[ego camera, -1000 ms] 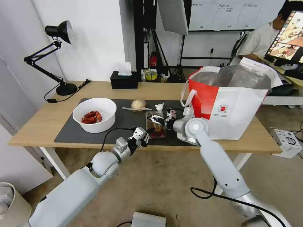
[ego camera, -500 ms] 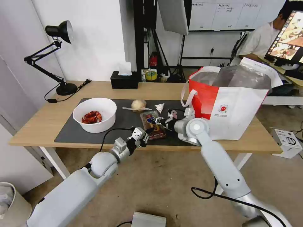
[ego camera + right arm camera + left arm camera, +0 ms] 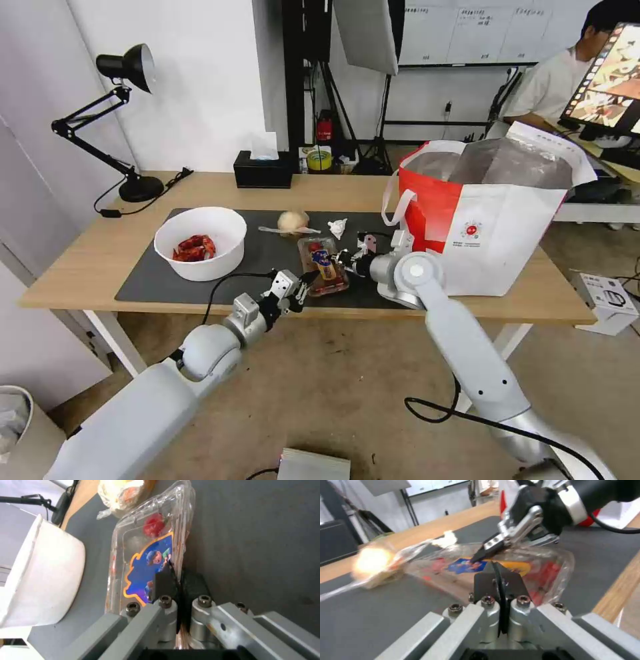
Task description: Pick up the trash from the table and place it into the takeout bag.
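Right gripper, in the head view, reaches from the takeout bag side and is clamped on the near-right rim of the clamshell tray, which lies on the dark mat of the tabletop, long axis running away from the robot. Left gripper is just beside the tray's near-left corner.

Left wrist view: left gripper has its fingers pressed together, holding nothing, just before the tray, clear plastic with red tomatoes and a blue-yellow label.

Right wrist view: right gripper pinches the tray's thin edge flange; the tray stretches lengthwise away from it, beside the white bowl.
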Robot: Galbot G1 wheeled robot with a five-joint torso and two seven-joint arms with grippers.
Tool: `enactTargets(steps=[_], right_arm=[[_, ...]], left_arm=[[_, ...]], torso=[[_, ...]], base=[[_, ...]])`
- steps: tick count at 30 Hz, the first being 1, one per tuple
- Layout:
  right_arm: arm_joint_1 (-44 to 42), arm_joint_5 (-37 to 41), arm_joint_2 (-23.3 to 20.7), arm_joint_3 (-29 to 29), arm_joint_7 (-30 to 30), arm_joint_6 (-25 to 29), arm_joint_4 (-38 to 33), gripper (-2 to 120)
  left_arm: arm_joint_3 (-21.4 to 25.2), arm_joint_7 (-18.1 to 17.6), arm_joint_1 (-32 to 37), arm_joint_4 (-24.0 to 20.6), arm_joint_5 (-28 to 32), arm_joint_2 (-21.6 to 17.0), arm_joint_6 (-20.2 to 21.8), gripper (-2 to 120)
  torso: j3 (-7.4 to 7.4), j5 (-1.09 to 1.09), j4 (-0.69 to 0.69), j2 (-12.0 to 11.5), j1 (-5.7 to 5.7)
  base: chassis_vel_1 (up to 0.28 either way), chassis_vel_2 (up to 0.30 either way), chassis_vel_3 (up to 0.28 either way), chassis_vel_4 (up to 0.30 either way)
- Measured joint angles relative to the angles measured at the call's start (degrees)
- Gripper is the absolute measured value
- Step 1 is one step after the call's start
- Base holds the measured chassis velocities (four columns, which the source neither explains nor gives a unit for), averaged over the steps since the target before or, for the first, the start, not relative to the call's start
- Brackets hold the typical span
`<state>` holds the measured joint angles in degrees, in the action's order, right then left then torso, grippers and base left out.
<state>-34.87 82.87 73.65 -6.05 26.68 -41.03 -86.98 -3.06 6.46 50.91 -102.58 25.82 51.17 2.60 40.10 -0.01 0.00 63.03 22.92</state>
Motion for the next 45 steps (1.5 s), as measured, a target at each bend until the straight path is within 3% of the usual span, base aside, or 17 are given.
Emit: enactTargets(steps=[8, 14, 15, 18, 19, 21, 24, 31, 36, 38, 45], right_arm=[[-0.53, -0.14, -0.52, -1.17, -2.68, 0.99, -0.91, 0], [-0.74, -0.12, -1.37, -1.98, -3.73, 1.52, -2.86, 0], [-0.77, 0.02, -1.56, -2.43, -3.93, 1.72, -3.64, 0], [-0.77, 0.02, -1.56, -2.43, -3.93, 1.72, -3.64, 0], [-0.76, 0.70, -2.11, -3.20, -4.24, 2.19, -5.57, 0], [-0.62, 1.40, -2.72, -3.64, -4.30, 2.48, -7.05, 0], [0.17, 3.70, -4.27, -4.95, -3.87, 3.42, -11.01, 0], [5.39, 11.61, -7.27, -7.71, 1.46, 5.48, -17.96, 0], [8.16, 13.34, -8.78, -9.48, 3.20, 6.37, -19.16, 0], [9.58, 13.77, -10.49, -11.53, 3.72, 7.04, -19.41, 0], [11.46, 14.97, -16.43, -16.23, 4.08, 8.18, -18.70, 0]], left_arm=[[8.95, -0.06, 9.42, -4.80, 0.25, -2.06, -1.62, 0], [12.32, -1.71, 15.00, -8.11, -0.45, -1.71, -2.50, 0], [12.98, -2.42, 15.82, -8.81, -0.50, -1.34, -2.53, 7], [12.98, -2.42, 15.82, -8.81, -0.50, -1.34, -2.53, 7], [14.60, -3.26, 17.68, -10.44, -0.50, -0.55, -2.53, 20], [15.81, -3.56, 18.93, -11.36, -0.43, -0.21, -2.49, 24], [18.60, -4.06, 21.81, -12.96, -0.29, 0.05, -2.36, 41], [23.35, -4.21, 26.45, -14.74, -0.22, 0.00, -2.29, 67], [25.15, -4.20, 28.00, -15.28, 0.04, -0.06, -2.41, 80], [25.99, -4.17, 28.38, -15.35, 0.82, -0.06, -2.99, 93], [27.08, -4.14, 28.86, -15.35, 1.76, -0.12, -3.79, 100]], torso=[[0.00, 0.00, 0.01, 0.00, 0.00], [0.00, 0.00, 0.01, 0.00, 0.00], [0.01, 0.00, 0.01, 0.00, 0.00], [0.01, 0.00, 0.01, 0.00, 0.00], [0.00, 0.00, 0.00, 0.00, 0.00], [0.00, 0.01, 0.00, 0.00, 0.00], [0.00, 0.01, 0.00, 0.00, 0.00], [0.00, 0.01, 0.01, 0.00, 0.00], [0.00, 0.01, 0.01, 0.00, 0.00], [0.00, 0.01, 0.01, 0.00, 0.00], [0.00, 0.02, 0.00, 0.00, 0.00]], base=[[0.000, 0.000, 0.000, 0.000], [0.000, 0.000, 0.000, 0.000], [0.000, 0.000, 0.000, 0.000], [0.000, 0.000, 0.000, 0.000], [0.000, 0.000, 0.000, 0.000], [0.000, 0.000, 0.000, 0.000], [0.000, 0.000, 0.000, 0.000], [0.000, 0.000, 0.000, 0.000], [0.000, 0.000, 0.000, 0.000], [0.000, 0.000, 0.000, 0.000], [0.000, 0.000, 0.000, 0.000]])
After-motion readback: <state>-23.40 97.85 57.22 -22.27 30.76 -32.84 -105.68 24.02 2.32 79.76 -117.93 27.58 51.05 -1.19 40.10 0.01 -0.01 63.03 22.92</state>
